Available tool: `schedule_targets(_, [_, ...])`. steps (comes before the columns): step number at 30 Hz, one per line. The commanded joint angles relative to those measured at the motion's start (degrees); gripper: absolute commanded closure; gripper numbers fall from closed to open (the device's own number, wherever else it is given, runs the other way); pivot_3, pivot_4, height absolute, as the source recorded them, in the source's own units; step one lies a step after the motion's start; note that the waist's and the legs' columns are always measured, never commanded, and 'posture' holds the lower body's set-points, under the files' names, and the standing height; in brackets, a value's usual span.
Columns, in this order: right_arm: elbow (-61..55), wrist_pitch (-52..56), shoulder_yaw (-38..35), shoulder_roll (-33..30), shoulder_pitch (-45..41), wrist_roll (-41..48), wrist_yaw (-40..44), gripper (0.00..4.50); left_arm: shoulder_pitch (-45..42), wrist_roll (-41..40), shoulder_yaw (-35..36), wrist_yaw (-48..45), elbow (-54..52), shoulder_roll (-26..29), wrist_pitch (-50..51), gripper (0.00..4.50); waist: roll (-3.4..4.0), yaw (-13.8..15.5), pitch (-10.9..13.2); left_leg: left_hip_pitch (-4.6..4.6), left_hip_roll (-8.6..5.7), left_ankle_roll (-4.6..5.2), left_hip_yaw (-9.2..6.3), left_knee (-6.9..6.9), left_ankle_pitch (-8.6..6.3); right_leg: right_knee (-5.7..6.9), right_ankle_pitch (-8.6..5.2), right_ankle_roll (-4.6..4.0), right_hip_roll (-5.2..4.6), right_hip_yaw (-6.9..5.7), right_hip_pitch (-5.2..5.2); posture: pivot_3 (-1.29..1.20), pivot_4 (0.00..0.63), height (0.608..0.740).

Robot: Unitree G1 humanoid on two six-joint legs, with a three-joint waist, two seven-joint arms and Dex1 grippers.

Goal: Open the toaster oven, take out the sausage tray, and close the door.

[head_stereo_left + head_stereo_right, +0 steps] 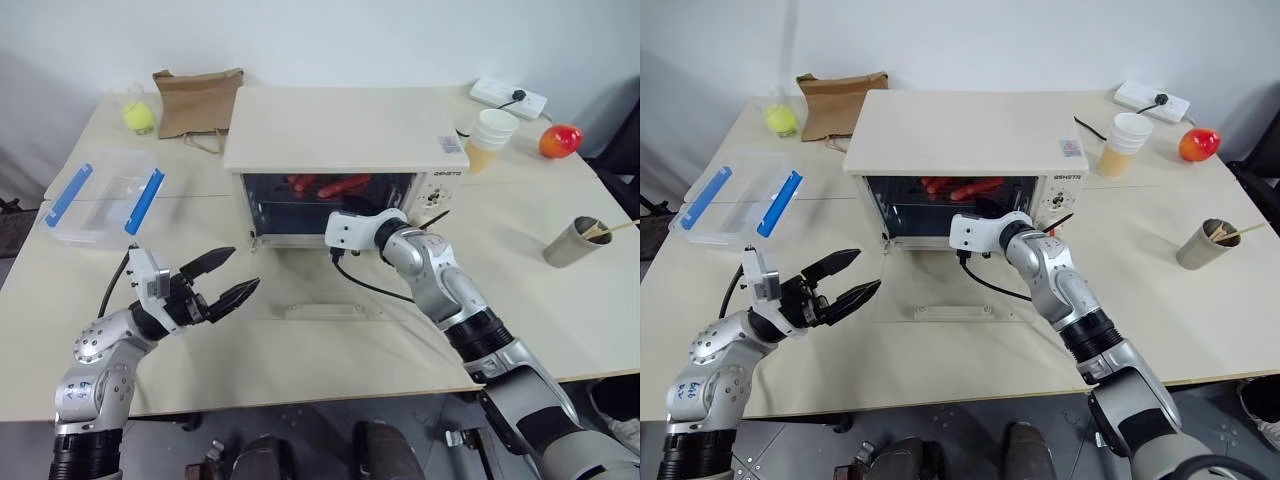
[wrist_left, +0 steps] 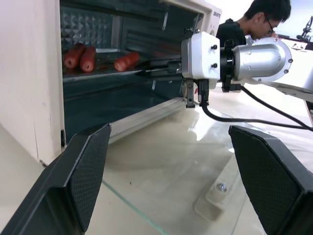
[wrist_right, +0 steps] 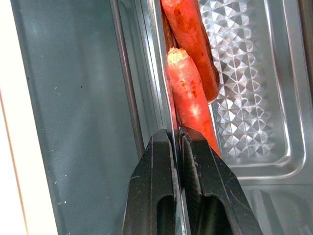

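Observation:
The cream-white toaster oven (image 1: 340,125) stands mid-table with its glass door (image 1: 300,290) folded down flat on the table, bar handle (image 1: 335,311) toward me. Inside, the shiny sausage tray (image 3: 244,98) holds red sausages (image 3: 190,93). My right gripper (image 3: 176,134) reaches into the oven mouth and is shut on the tray's thin front rim; the left wrist view shows its black fingers (image 2: 156,68) stretched in toward the tray. My left gripper (image 1: 245,270) hovers open and holding nothing above the table, left of the lowered door.
A clear plastic box with blue clips (image 1: 105,195) lies at the left. Behind it are a brown paper bag (image 1: 197,100) and a cup with a yellow ball (image 1: 137,112). Right of the oven are stacked paper cups (image 1: 492,138), a red fruit (image 1: 560,140), a power strip (image 1: 510,97) and a grey cup (image 1: 575,242). A person (image 2: 249,24) sits beyond the table.

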Motion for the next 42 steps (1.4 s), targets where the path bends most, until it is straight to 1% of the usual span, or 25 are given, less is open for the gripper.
schedule_targets(1, [-4.74,-1.88,-0.99,-0.69,-0.52,1.71,0.89,4.38,-1.45,-1.45,0.04,-0.08,0.21,-0.06,0.47,0.40,0.00,0.01,0.00,-0.04,0.00,0.00,0.00,0.00,0.00,0.00,0.00,0.00,0.00,0.00,-0.06,0.00,0.150,0.740])
schedule_targets(5, [-6.81,-3.49,-1.50,-1.86,-0.35,2.89,2.43,4.38,-5.44,-1.48,-1.96,-0.40,1.47,-1.27,1.03,0.40,0.00,0.01,0.00,-0.23,-0.03,-0.01,0.03,0.00,0.01,0.10,0.00,0.00,0.00,0.01,-0.32,0.00,0.150,0.740])
schedule_targets(8, [-7.92,-4.56,-1.59,-3.08,0.46,4.47,4.57,4.38,-11.29,-0.87,-3.49,-1.46,4.57,-1.90,0.64,0.40,-0.01,0.14,0.01,-0.33,-0.07,0.00,0.03,0.02,0.01,0.10,0.00,0.00,0.01,0.00,-0.40,0.00,0.150,0.740])
schedule_targets(11, [-9.22,-5.51,-1.43,-4.23,1.87,5.42,6.31,4.38,-17.64,-0.75,-3.44,-2.40,9.69,-2.32,-0.05,0.40,-0.01,-0.04,0.01,-0.34,-0.07,-0.01,0.03,0.01,0.02,0.09,0.00,0.00,0.02,-0.01,-0.42,0.00,0.150,0.740])
schedule_targets(16, [-12.12,-6.06,-1.26,-5.62,4.34,6.16,8.26,4.38,-22.30,-0.81,-3.21,-4.27,14.30,-2.15,-0.02,0.40,-0.01,-0.38,0.01,-0.34,-0.06,-0.01,0.02,-0.04,0.02,0.10,0.00,0.00,0.05,-0.06,-0.45,0.00,0.150,0.740])
schedule_targets(24, [-18.50,-7.11,-2.02,-8.61,9.04,7.77,10.82,4.38,-23.12,-0.88,-2.54,-4.59,15.60,-2.19,0.45,0.40,-0.02,0.02,0.01,-0.36,-0.06,-0.01,-0.02,0.00,0.02,0.10,0.00,0.01,0.04,-0.09,-0.43,0.00,0.150,0.740])
schedule_targets(32, [-27.27,-8.43,-4.16,-12.14,16.68,10.67,14.13,4.38,-22.38,-1.53,-2.11,-4.13,15.08,-2.42,2.06,0.40,-0.03,0.36,0.01,-0.37,-0.07,-0.01,-0.03,0.03,0.02,0.10,0.00,0.00,0.04,-0.08,-0.42,0.00,0.150,0.740])
schedule_targets(38, [-33.28,-10.48,-7.65,-15.94,22.98,12.83,15.07,4.38,-19.79,-1.90,-1.00,-4.14,13.67,-1.32,3.33,0.40,-0.04,0.58,0.01,-0.37,-0.07,-0.01,-0.04,0.06,0.02,0.10,0.00,0.00,0.04,-0.08,-0.40,0.00,0.150,0.740])
schedule_targets(42, [-37.09,-11.78,-10.08,-18.51,28.03,13.26,15.22,4.38,-16.27,-2.77,0.44,-3.86,11.15,-0.04,4.68,0.40,-0.05,1.77,0.02,-0.37,-0.09,-0.01,-0.05,0.07,0.02,0.09,0.00,0.00,0.02,-0.07,-0.41,0.00,0.150,0.740])
